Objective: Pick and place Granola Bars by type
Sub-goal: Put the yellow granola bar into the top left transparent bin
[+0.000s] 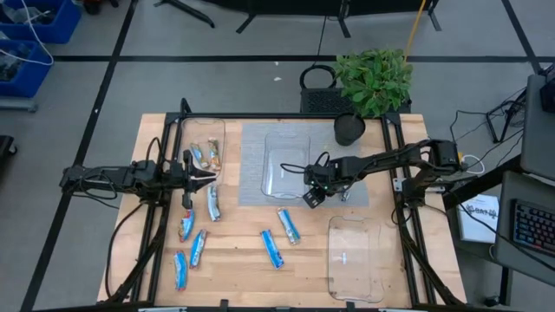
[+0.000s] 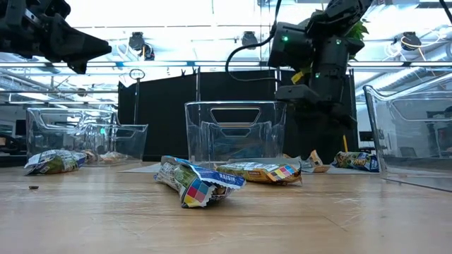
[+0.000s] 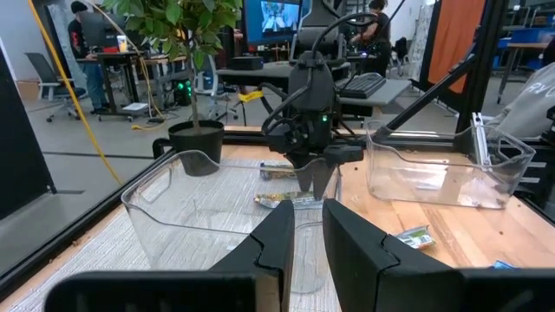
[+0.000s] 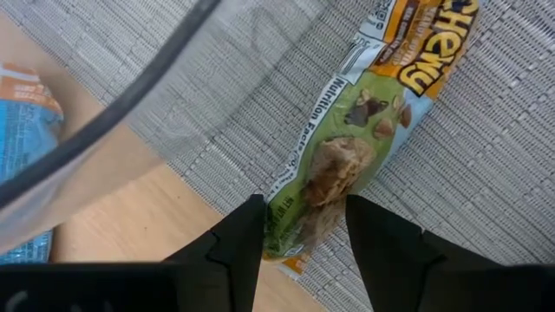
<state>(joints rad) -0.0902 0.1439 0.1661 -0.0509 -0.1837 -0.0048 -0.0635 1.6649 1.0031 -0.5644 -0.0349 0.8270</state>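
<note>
A granola bar (image 4: 347, 147) in a green and orange wrapper lies flat on the grey mat (image 4: 486, 173), beside the middle clear tray (image 1: 286, 143). My right gripper (image 4: 303, 230) points down over it, open, with one finger on each side of the bar's near end. The same bar (image 3: 279, 200) shows below that gripper in the left wrist view. Several blue bars (image 1: 273, 247) and a silver one (image 1: 212, 204) lie on the wooden table. My left gripper (image 1: 206, 178) hangs level by the left tray (image 1: 201, 130), narrowly open and empty. My right gripper has its fingers (image 4: 234, 238) on either side of the end of the bar's wrapper (image 4: 290, 230), coming from above and lying across the bar. I cannot tell whether they touch it. The bar lies flat on the mat.
The left tray holds a few bars (image 1: 208, 154). A third clear tray (image 1: 373, 260) stands at the near right. A potted plant (image 1: 375, 74) and a black pot (image 1: 349, 128) stand at the far edge. A second bar (image 3: 277, 173) lies on the mat close by.
</note>
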